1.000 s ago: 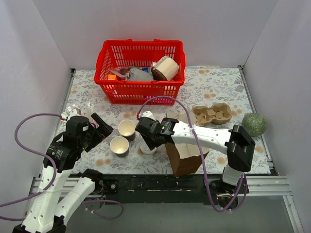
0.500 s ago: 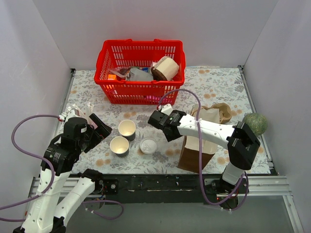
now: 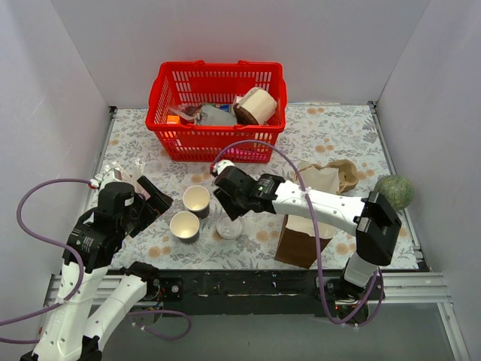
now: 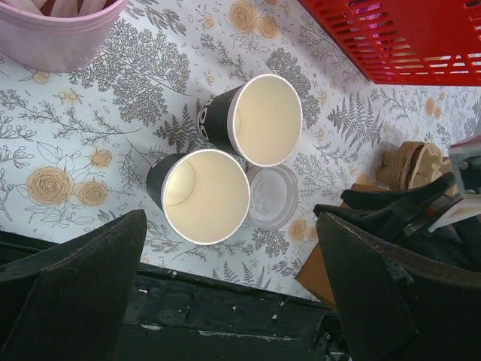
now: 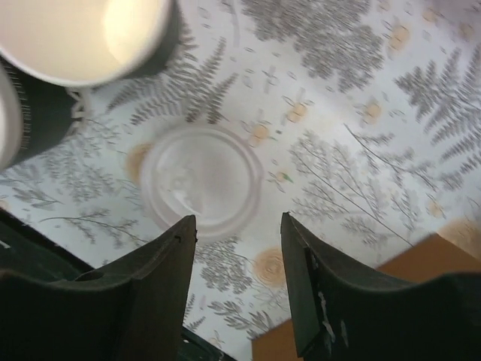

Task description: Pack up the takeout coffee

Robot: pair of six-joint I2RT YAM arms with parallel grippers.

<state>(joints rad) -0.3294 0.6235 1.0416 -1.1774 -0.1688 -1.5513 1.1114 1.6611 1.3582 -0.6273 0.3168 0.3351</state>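
No lidded cup shows in any view. Two dark paper cups with cream insides stand lidless side by side: the far one [image 3: 196, 198] [image 4: 267, 119] [image 5: 83, 34] and the near one [image 3: 184, 224] [image 4: 205, 195]. A loose white lid [image 3: 229, 226] [image 4: 273, 197] [image 5: 201, 177] lies flat on the cloth just right of them. My right gripper [image 3: 223, 204] [image 5: 237, 222] is open and empty, hovering over the lid. My left gripper [image 3: 154, 199] [image 4: 233, 301] is open and empty, held left of the cups.
A brown paper bag [image 3: 301, 233] [image 4: 323, 263] stands right of the lid. A cardboard cup carrier [image 3: 342, 174] lies behind it, with a green melon [image 3: 394, 192] at far right. A red basket [image 3: 214, 68] holding items is at the back. A pink bowl [image 4: 56, 37] sits at far left.
My right gripper swung right towards the bag, then came back left over the loose lid. The bag shifted a little to the right early on. The left arm barely moved.
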